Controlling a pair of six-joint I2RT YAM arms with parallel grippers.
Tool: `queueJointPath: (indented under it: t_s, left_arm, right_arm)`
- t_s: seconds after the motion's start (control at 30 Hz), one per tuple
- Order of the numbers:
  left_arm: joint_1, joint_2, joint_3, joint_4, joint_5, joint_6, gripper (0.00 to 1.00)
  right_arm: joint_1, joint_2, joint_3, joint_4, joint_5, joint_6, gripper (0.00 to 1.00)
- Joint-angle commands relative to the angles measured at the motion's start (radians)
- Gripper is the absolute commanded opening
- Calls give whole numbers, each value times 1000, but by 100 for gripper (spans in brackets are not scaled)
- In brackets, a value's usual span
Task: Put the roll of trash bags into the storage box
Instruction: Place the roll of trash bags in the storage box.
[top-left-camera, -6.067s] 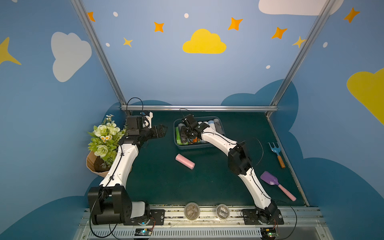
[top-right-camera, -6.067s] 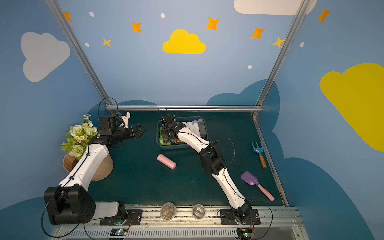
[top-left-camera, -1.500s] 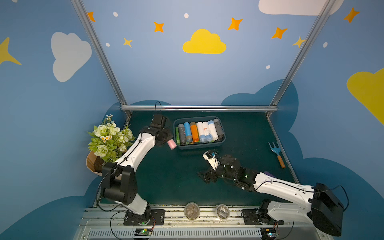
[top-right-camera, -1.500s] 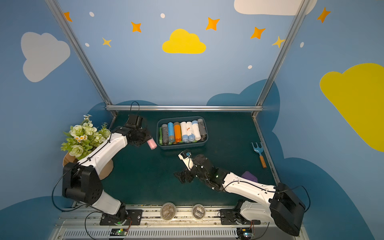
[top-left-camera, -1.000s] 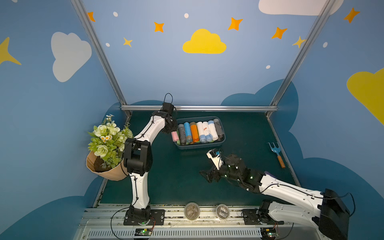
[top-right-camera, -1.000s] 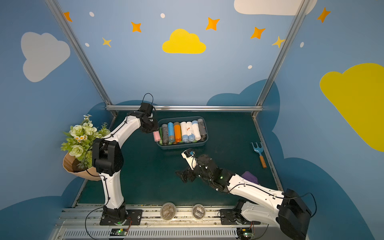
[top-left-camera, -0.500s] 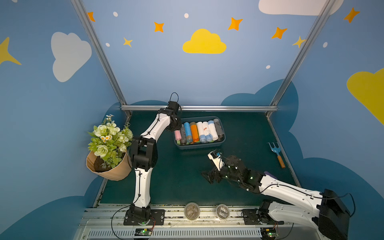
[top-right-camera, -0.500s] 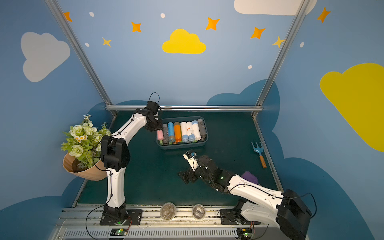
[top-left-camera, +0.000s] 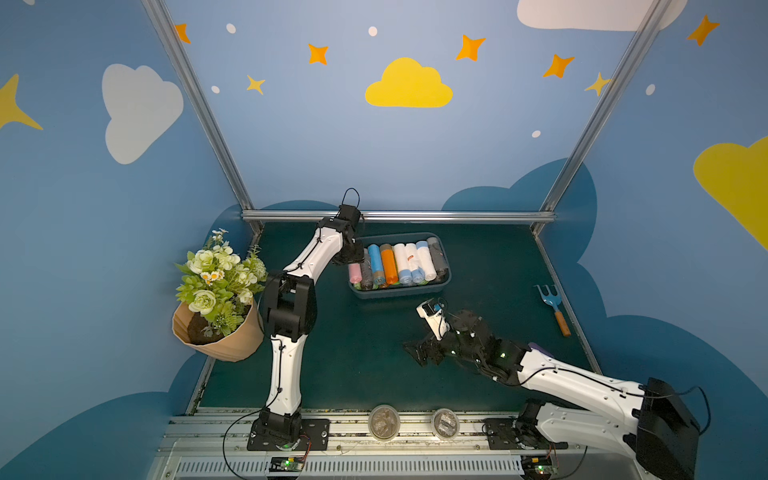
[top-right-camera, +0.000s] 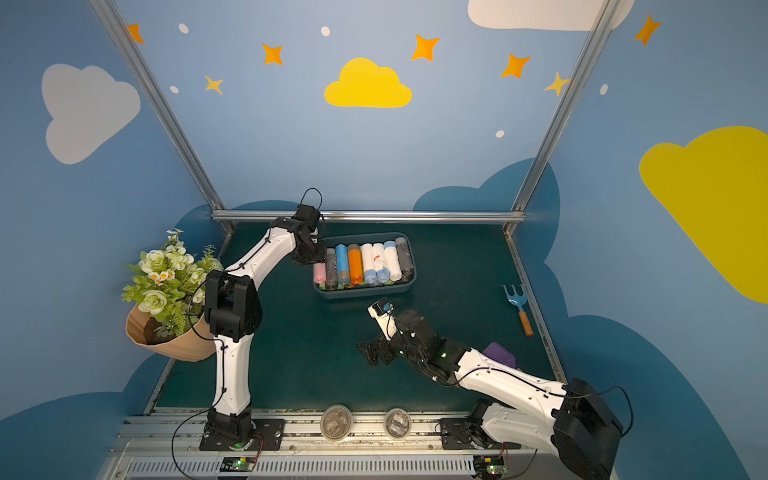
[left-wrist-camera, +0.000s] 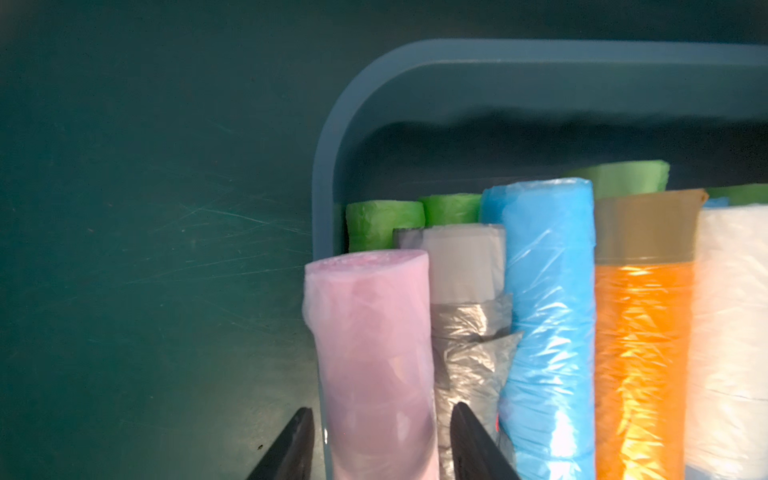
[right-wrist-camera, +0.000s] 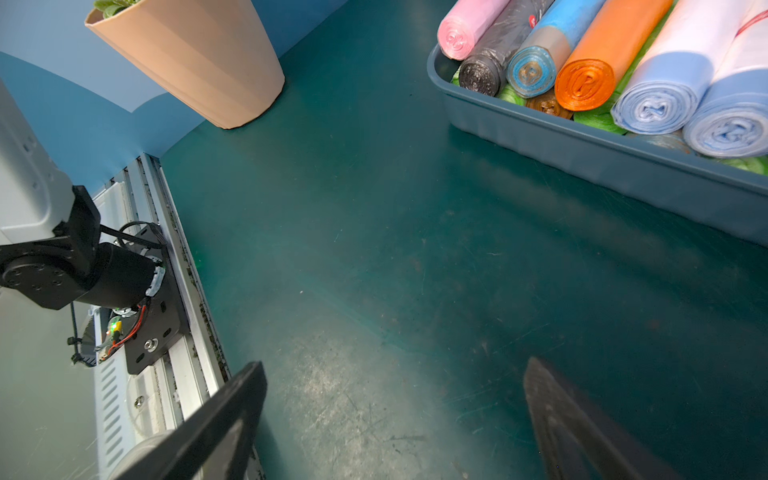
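Moved: pink roll of trash bags (left-wrist-camera: 370, 353), from worktop (left-wrist-camera: 124, 249) into storage box (left-wrist-camera: 328, 166), at its end wall | left gripper (left-wrist-camera: 378, 415): jaws parted, just clear, releasing | right gripper (right-wrist-camera: 395, 374): wide open, empty, parked clear of box.

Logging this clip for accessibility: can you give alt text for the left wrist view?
A pink roll of trash bags lies at one end of the storage box, beside a grey roll, between the parted jaws of the left gripper. Green rolls lie underneath.
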Motion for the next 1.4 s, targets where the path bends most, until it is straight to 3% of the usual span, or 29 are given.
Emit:
queueJointPath:
  t_s: [0.0, 0.57, 1.37]
  left_arm:
    - [-2, -54, 2, -12, -23, 7, 54]
    - [13, -85, -83, 45, -29, -33, 26]
    - [16, 1, -103, 64, -45, -44, 24]
  right_arm:
    - [-6, 13, 2, 15, -17, 13, 95]
    - [-6, 36, 11, 7, -29, 19, 95]
    - [-7, 52, 9, 8, -26, 14, 95]
